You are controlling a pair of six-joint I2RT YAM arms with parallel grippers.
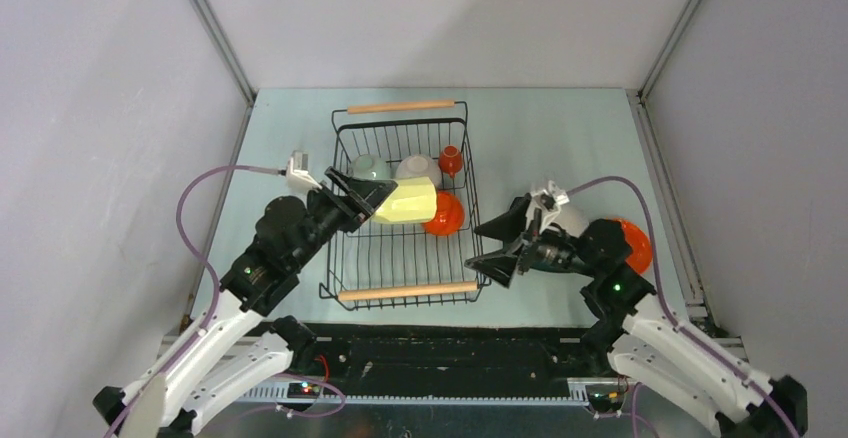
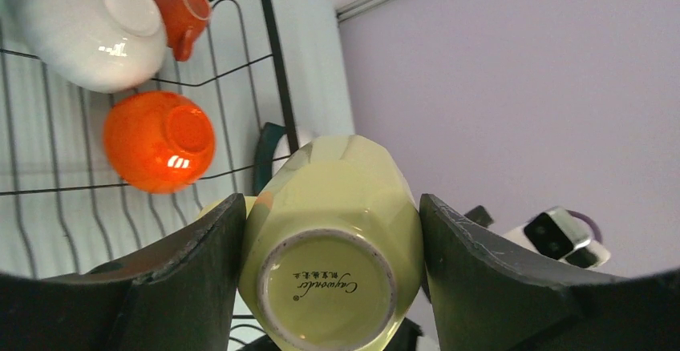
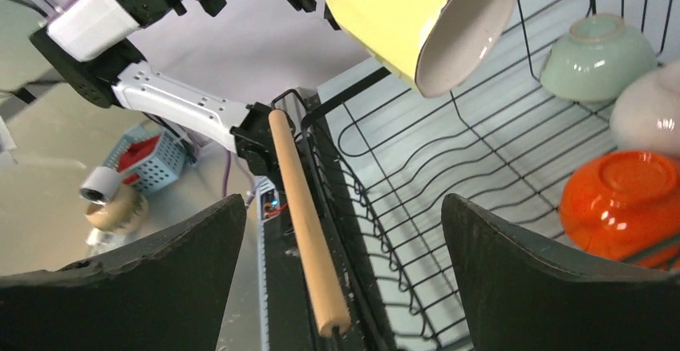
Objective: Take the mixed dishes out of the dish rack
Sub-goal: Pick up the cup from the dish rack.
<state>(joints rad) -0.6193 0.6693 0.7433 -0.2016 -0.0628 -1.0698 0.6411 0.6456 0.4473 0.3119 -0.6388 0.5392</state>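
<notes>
- Pale yellow mug (image 2: 333,239) fills the left wrist view, base facing the lens with a printed maker's mark on it.
- left gripper (image 2: 330,207) is clamped on that mug, one dark finger pressed to each side.
- from above, the mug lies on its side in the grip, mouth pointing toward the right arm, over the middle of the dish rack (image 1: 468,190). The right wrist view shows it up off the wire floor.
- inside the rack: an orange bowl (image 1: 443,214) upside down, just beside the mug's mouth.
- further back in the rack there's a white bowl (image 1: 418,168) upside down, a pale green bowl (image 1: 369,167) next to it on the left, and a small orange cup (image 1: 451,160) by the right wall.
- right gripper (image 1: 497,248) sits outside the rack near its near right corner, fingers spread wide with nothing between them.
- its camera looks along the near wooden handle (image 3: 309,231) of the rack.
- an orange dish (image 1: 632,243) sits on the table (image 1: 560,128) to the right, partly hidden behind the right arm, so I can't tell whether it's a plate or a bowl.
</notes>
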